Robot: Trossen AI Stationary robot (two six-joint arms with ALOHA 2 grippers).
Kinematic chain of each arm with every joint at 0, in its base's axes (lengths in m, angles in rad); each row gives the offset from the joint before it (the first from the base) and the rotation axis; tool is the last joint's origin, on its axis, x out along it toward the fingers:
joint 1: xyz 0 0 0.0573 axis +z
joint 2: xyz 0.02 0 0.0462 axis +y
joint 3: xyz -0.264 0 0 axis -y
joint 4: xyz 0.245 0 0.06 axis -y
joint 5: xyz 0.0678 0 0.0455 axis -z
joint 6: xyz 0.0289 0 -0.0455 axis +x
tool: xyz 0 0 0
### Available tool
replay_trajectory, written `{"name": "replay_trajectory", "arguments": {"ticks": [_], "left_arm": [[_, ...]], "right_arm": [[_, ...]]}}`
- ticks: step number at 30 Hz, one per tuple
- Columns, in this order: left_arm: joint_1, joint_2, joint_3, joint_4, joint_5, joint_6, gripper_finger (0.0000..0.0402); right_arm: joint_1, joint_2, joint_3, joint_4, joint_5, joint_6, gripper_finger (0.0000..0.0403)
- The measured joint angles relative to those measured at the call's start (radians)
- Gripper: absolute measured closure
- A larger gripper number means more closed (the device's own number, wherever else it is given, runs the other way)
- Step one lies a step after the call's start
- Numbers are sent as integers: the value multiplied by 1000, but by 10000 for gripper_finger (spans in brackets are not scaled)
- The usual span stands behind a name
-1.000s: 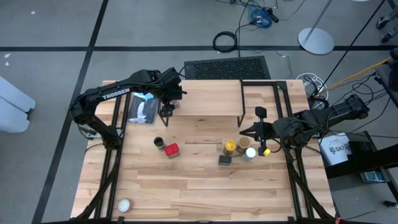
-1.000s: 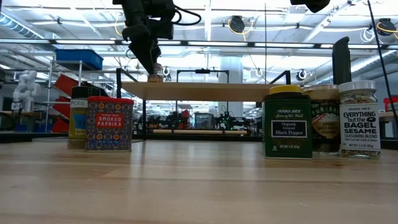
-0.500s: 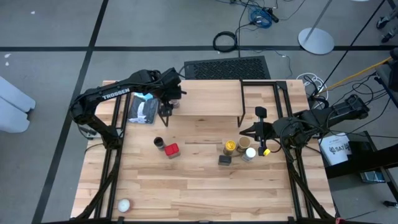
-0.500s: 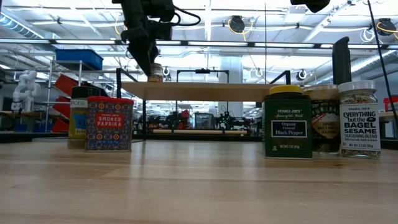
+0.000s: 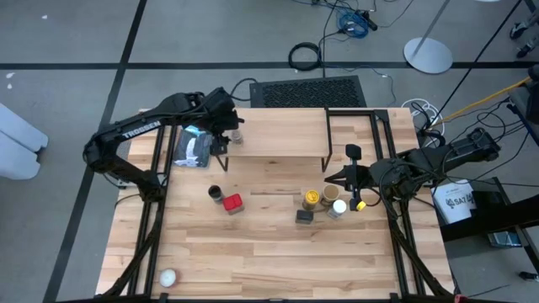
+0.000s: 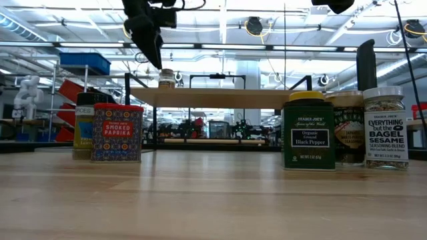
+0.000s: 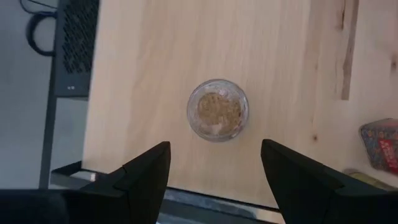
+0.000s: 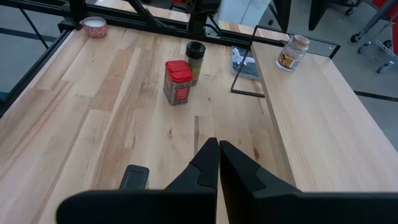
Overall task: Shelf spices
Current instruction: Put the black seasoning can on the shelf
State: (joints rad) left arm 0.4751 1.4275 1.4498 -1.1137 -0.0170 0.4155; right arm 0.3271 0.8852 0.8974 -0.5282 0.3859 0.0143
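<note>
1. One jar [image 5: 237,135] is standing upright on the shelf [image 5: 286,145], near its left end, with its tan lid [image 7: 217,109] showing in the left wrist view; nothing is touching it.
2. The left claw [image 7: 211,165] is hanging above and just beside that jar with its fingers [image 7: 144,176] spread and released. It is holding nothing, so the placing step looks done.
3. To finish well, the left arm should be lifting straight up and clear before swinging sideways, so a finger is not clipping the jar and tipping it off the plank.
4. Several spices are waiting on the tabletop [image 5: 253,252]: the red tin [image 5: 232,204] and dark-lidded jar [image 5: 215,193] are sitting close together left of centre.
5. The yellow-lidded jar [image 5: 312,199], white-lidded jar [image 5: 338,207], black tin [image 5: 304,216] and one more jar [image 5: 329,194] are clustered right of centre.
6. The dark-lidded jar looks like the nearest next pick for the left claw; coming down over it squarely would avoid nudging the red tin beside it.
7. The right claw [image 8: 217,163] is clenched empty, held high by the right cluster.
</note>
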Motion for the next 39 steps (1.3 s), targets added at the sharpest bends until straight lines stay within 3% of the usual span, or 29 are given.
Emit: {"name": "replay_trajectory", "arguments": {"ticks": [15, 24, 29, 32, 39], "left_arm": [[-71, -199, 0, -100, -17, -328, 142], [-261, -270, 0, -108, 23, -510, 142], [-401, -272, 0, -107, 14, -583, 142], [-498, -272, 0, -107, -42, -636, 142], [-761, -257, 0, -90, -336, -857, 142]], "right_arm": [[0, 0, 0, 2, 0, 18, 403], [-18, 63, 0, 81, -1, 57, 403], [-50, 129, 0, 168, -122, 57, 403], [-67, 162, 0, 210, -193, 55, 403], [-93, 194, 0, 211, -288, 61, 403]]}}
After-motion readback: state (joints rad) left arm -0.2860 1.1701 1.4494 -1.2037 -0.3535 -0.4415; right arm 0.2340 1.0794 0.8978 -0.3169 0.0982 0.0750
